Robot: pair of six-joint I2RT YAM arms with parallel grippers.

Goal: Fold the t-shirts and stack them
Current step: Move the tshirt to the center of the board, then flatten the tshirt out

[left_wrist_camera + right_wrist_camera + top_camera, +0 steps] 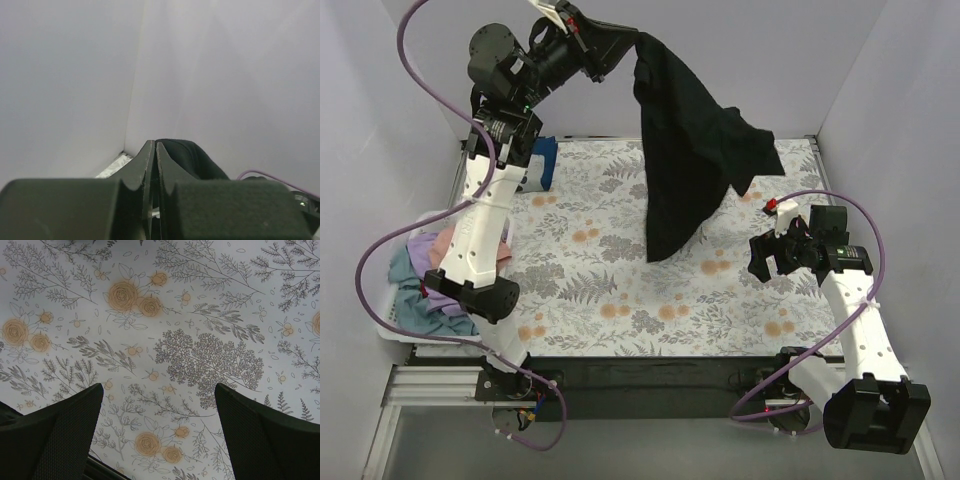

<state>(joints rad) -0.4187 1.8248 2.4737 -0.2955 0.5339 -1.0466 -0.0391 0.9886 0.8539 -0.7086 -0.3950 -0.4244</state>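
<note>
the left pincer point(638, 40) was raised high at the far side of the table, clenched on an edge of the black t-shirt point(685, 150). in the left wrist view its two fingers point(148, 165) were pressed together with only a thin slit between them, and the black cloth bulged out just right of and past their tips. the shirt hung down from that pincer in a long loose drape, one sleeve sticking out to the right, its lower end reaching over the floral table cover point(590, 270); whether the hem touched the cover could not be told.

the right pincer point(772, 260) was low and released, well to the right of the hanging shirt and apart from it. its fingers point(65, 435) stood wide apart with nothing between them, only the printed cover beneath.

far below and left of the left pincer, beside that arm's base, a white basket point(392, 328) held a heap of pink, lavender and teal-blue t-shirts point(420, 300).
</note>
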